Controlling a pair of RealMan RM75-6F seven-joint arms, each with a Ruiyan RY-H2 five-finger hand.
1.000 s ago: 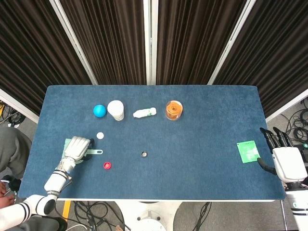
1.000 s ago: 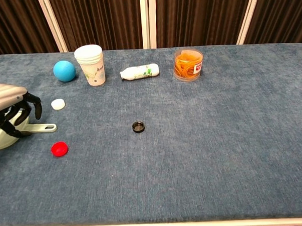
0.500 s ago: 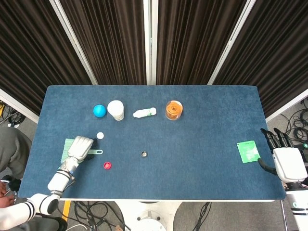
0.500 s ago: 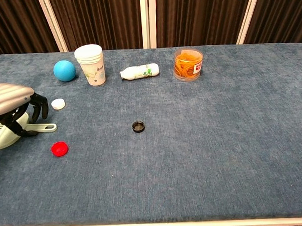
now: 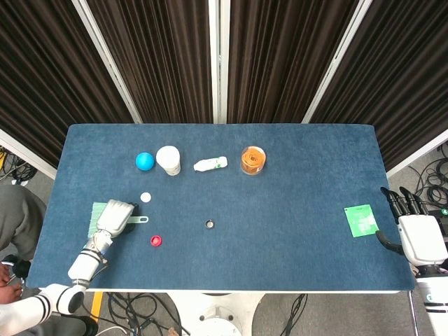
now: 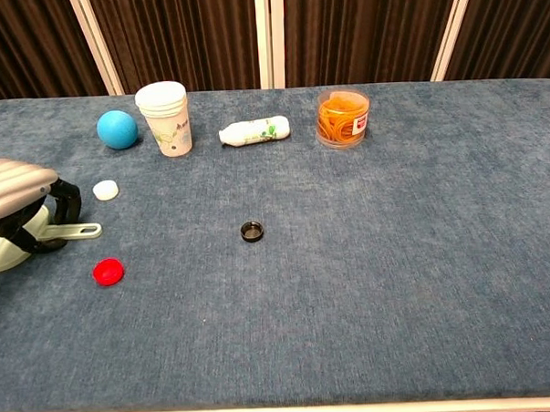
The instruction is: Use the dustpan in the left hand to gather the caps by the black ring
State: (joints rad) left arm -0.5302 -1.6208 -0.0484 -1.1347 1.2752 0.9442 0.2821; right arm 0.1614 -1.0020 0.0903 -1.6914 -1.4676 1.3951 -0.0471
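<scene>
left hand (image 6: 19, 190) fingers (image 6: 66, 199) curled tighter around dustpan (image 6: 8, 250)

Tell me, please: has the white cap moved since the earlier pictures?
No. The white cap lies at the same spot as before, left of the paper cup and below the blue ball, apart from the left hand.

left hand (image 6: 18, 185) over dustpan (image 6: 7, 247) | red cap (image 6: 107, 272) near | black ring (image 6: 251, 231) mid-table
</scene>
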